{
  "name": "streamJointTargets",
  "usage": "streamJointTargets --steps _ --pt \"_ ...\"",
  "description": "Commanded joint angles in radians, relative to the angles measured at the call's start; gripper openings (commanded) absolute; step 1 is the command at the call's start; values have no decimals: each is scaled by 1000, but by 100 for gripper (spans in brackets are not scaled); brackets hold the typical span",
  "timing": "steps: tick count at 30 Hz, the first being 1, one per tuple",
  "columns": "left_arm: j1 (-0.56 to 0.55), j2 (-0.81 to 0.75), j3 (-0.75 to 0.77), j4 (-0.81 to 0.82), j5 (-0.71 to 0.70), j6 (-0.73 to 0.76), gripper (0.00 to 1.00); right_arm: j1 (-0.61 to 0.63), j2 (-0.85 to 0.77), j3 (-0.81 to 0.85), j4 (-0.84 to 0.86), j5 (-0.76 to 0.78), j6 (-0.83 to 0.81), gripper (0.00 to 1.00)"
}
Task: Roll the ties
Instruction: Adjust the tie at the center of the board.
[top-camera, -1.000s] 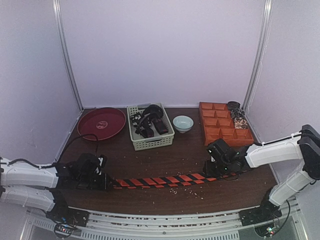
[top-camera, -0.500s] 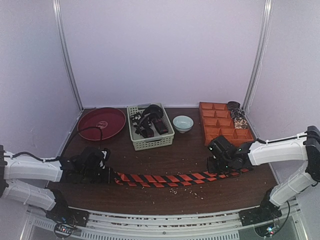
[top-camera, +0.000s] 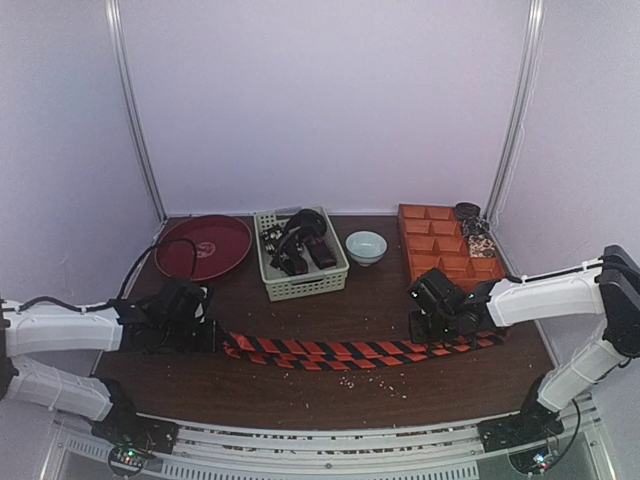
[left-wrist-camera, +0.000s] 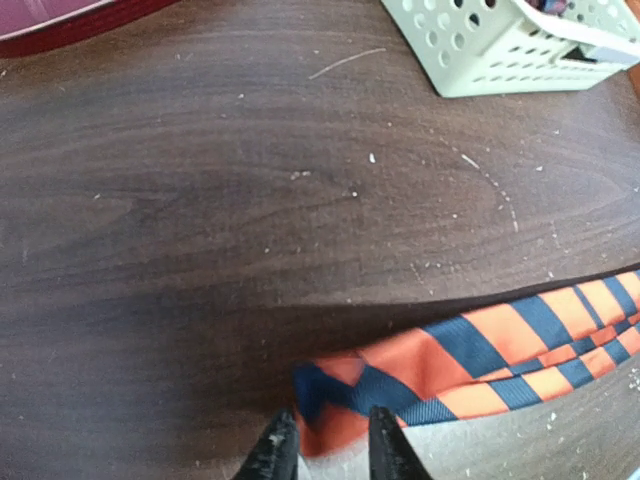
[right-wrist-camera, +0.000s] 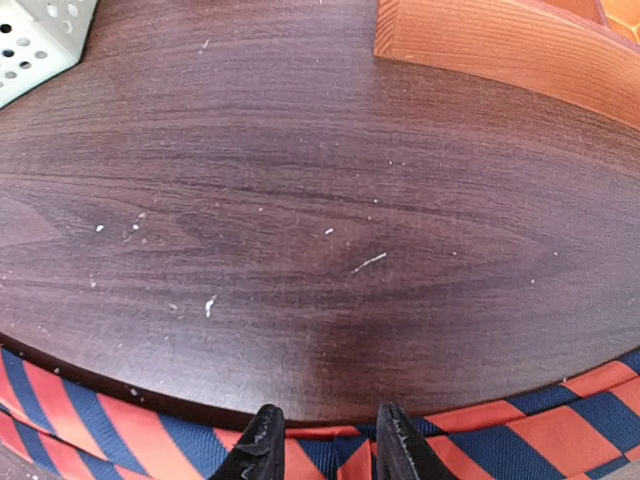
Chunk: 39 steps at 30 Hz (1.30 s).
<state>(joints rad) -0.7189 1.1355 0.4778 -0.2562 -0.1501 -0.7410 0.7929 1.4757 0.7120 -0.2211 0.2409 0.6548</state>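
since a second ago the striped tie (top-camera: 350, 351) has slid away from the near edge, farther onto the table (top-camera: 380, 300), and both arms have gone with it; it now lies nearly straight from left to right, and its right end shows past the right arm's wrist, towards the table's right edge.

left gripper (left-wrist-camera: 328, 415) sits at the tie's left end; in the left wrist view its two fingertips stand a little apart with orange fabric between them, and the end of the tie is folded over just ahead of them; whether they nip the cloth or only rest on it i cannot tell.

right gripper (right-wrist-camera: 328, 410) is low over the tie near its right end; its fingertips are parted, either side of a stretch of the tie's far edge; whether they pinch it i cannot tell.

dark ties (top-camera: 300, 242) lie heaped in the pale basket (top-camera: 305, 287) at the back middle of the table; a red plate (top-camera: 203, 247) sits to its left, a small bowl (top-camera: 366, 246) just to its right; an orange tray (top-camera: 440, 262) of compartments stands at the back right, with what may be rolled ties in its far right cells; pale crumbs (top-camera: 345, 380) dot the wood near the striped tie.
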Motion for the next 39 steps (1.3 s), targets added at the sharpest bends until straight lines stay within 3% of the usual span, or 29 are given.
streamJointTargets --steps 1,8,15,22,26,32,35,39 --pt "6 -98 -25 -58 20 -10 29 8 -58 -14 -52 -23 9 34" --pt "7 -164 -29 -34 52 -15 40 8 -20 -48 -47 7 46 31" --pt "7 -107 -12 40 88 23 41 5 3 -122 -59 96 168 25" --pt "7 -52 -13 78 102 28 39 5 -107 -173 -5 79 236 24" --pt "7 -16 22 27 62 38 39 5 -201 -121 -100 181 327 33" --pt "2 -34 46 119 187 102 38 -24 -326 -159 -217 303 582 48" --pt "-19 1 75 135 184 123 38 -63 -357 -187 -325 320 765 53" --pt "-23 65 114 139 190 123 38 -112 -374 -227 -300 296 822 54"
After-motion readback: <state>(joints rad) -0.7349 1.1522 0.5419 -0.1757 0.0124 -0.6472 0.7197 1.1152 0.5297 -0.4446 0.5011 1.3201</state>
